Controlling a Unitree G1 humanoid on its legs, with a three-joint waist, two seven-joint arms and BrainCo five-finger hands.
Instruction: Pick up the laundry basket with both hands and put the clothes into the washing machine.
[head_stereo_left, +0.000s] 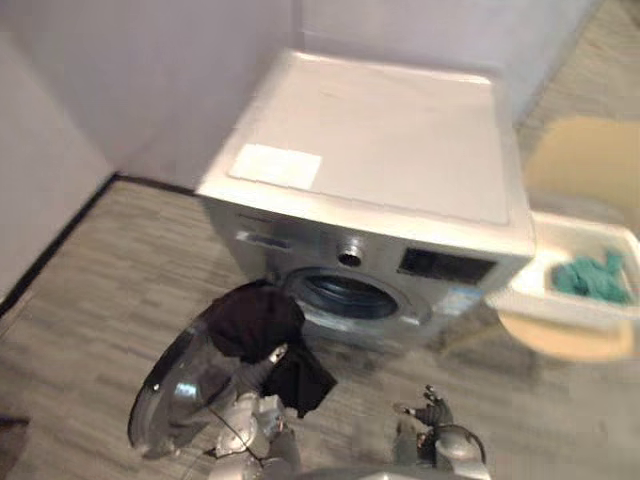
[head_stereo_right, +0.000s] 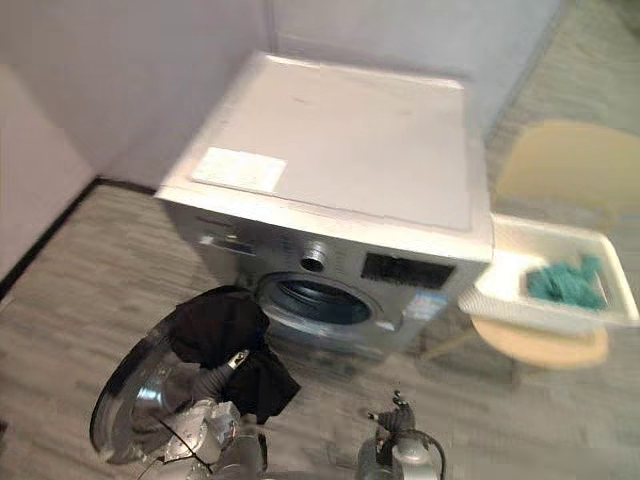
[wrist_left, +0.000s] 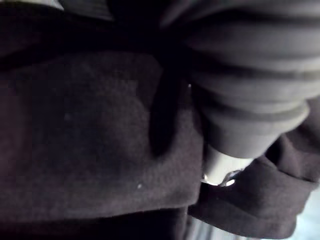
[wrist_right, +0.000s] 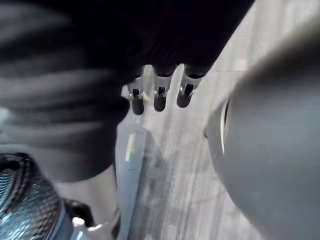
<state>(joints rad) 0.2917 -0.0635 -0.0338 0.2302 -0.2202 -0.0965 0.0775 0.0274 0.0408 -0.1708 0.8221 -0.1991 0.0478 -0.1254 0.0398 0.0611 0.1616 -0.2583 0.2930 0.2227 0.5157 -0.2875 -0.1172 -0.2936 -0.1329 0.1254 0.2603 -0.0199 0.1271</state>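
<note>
While a crumpled black garment (head_stereo_left: 262, 330) is hanging bunched over the robot's left hand (wrist_left: 245, 90), that hand is hovering low in front of a silver front-loading washing machine with a flat white top (head_stereo_left: 380, 130). The dark cloth is covering the hand, which is clutching the fabric. One fold of the garment is drooping below the hand, well above the grey wood-plank floor (head_stereo_left: 110, 260). The garment is sitting outside the machine, just beside its dark round drum opening (head_stereo_left: 345, 295), on the side of the machine's round chrome-rimmed glass door (head_stereo_left: 165, 400), which is standing wide open and swung out toward the robot's left. The right hand (head_stereo_left: 432, 412) is hanging empty well above the floor in front of the machine, apart from the garment, and its silver dark-tipped fingers (wrist_right: 159, 97) are looking relaxed and loosely spread, holding nothing. To the robot's right of the machine, a white rectangular plastic laundry basket (head_stereo_left: 560, 300) is resting on a pale yellow round seat (head_stereo_left: 565, 340), close against the machine's side. Inside the basket, a crumpled teal cloth (head_stereo_left: 595, 278) is lying toward its far end. A white rectangular label (head_stereo_left: 277, 165) is lying flat on the machine's top, near its front left corner.
</note>
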